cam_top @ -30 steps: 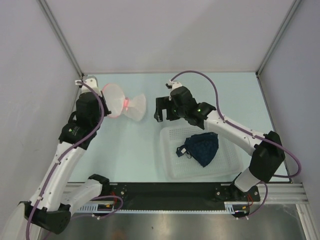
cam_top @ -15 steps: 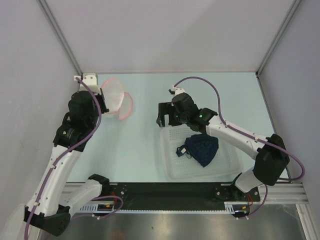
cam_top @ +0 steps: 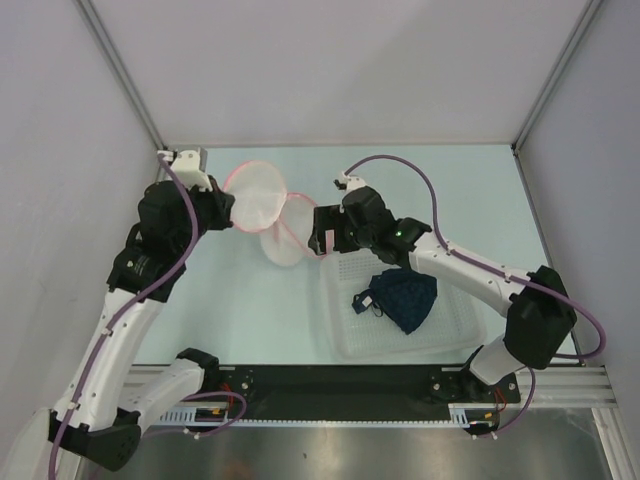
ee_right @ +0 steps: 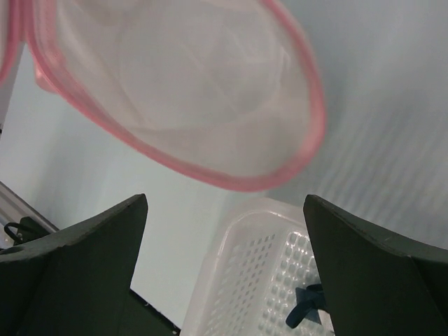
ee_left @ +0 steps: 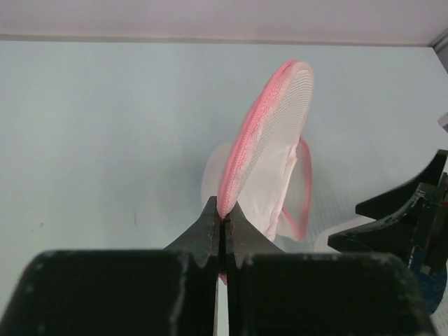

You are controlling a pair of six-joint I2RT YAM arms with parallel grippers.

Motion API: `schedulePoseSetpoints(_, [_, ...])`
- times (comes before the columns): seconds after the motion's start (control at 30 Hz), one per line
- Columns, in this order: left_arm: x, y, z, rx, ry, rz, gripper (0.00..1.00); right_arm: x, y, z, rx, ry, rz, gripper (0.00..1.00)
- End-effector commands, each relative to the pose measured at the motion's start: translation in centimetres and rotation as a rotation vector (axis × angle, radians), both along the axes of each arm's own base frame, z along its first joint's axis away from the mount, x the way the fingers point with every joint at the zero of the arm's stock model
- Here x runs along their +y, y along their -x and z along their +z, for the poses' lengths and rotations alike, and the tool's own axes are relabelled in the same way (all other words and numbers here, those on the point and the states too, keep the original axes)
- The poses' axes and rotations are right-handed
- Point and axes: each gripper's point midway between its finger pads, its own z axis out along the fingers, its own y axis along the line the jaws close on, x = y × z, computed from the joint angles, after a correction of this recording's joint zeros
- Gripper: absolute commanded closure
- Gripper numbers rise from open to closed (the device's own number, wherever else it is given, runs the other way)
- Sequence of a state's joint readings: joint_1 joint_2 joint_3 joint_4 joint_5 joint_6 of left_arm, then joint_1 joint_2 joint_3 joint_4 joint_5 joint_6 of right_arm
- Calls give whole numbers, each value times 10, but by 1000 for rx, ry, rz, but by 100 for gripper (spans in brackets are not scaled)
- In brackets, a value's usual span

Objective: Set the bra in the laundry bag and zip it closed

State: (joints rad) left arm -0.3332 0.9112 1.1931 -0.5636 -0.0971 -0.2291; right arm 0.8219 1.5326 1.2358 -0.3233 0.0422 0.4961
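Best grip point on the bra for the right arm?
Pinch the bunched middle of the bra, coming straight down from above. It lies heaped in the open-topped basket, whose walls would likely block a side approach. The thin straps trailing off one end look easy to miss.

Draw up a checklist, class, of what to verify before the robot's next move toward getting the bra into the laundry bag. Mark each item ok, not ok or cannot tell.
1. Left gripper shut on the pink rim of the laundry bag: ok.
2. Bag's two halves spread apart, so there is an opening: ok.
3. Right gripper open and holding nothing, ready to pick: ok.
4. Bra within view and uncovered in the basket: ok.
5. Bra inside the bag: not ok, it lies in the basket.
6. Bag able to zip shut: cannot tell from these views.
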Motion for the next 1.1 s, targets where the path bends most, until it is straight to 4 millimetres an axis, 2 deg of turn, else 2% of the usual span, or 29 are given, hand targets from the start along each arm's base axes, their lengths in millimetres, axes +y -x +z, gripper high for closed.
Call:
schedulePoseSetpoints(0.0, [-16,6,0,26,51,-75,100,14,-14,-6,-92,6,56,0])
schedulePoseSetpoints(0.07, [-13,6,-4,29,33,-72,100,8,-30,-15,-136,60,13,0])
schedulePoseSetpoints(0.13, [-5,5,-12,45,20,-51,100,-1,-44,-33,-125,121,-21,0])
schedulePoseSetpoints(0.17, [-7,7,-17,59,21,-69,100,-1,-50,-32,-132,133,-17,0])
schedulePoseSetpoints(0.23, [-5,7,-20,62,21,-73,100,-1,-55,-42,-130,162,0,0])
schedulePoseSetpoints(0.47, [3,3,-31,81,-7,-52,100,-15,-69,-52,-150,240,-19,0])
schedulePoseSetpoints(0.63, [7,4,-33,78,-18,-45,100,-3,-82,-66,-124,183,-3,1])
schedulePoseSetpoints(0.7, [11,4,-33,78,-30,-33,100,1,-88,-79,-110,180,5,8])
schedulePoseSetpoints(0.73, [14,4,-34,79,-35,-24,100,8,-92,-77,-112,164,23,14])
schedulePoseSetpoints(0.8, [19,5,-36,83,-39,-7,100,13,-98,-86,-111,170,27,24])
schedulePoseSetpoints(0.83, [24,4,-38,90,-36,14,100,16,-102,-83,-118,161,29,34])
schedulePoseSetpoints(0.9, [33,1,-50,129,-23,60,100,18,-107,-86,-114,165,15,40])
schedulePoseSetpoints(0.93, [46,-1,-55,147,-17,115,100,22,-111,-81,-120,151,12,51])
schedulePoseSetpoints(1.0, [67,-4,-74,222,-3,224,100,28,-114,-79,-119,134,19,62])
schedulePoseSetpoints(1.03, [82,-5,-80,246,17,279,100,34,-115,-81,-112,126,30,76])
schedulePoseSetpoints(1.07, [86,-5,-89,276,38,297,100,42,-121,-69,-123,101,28,82])
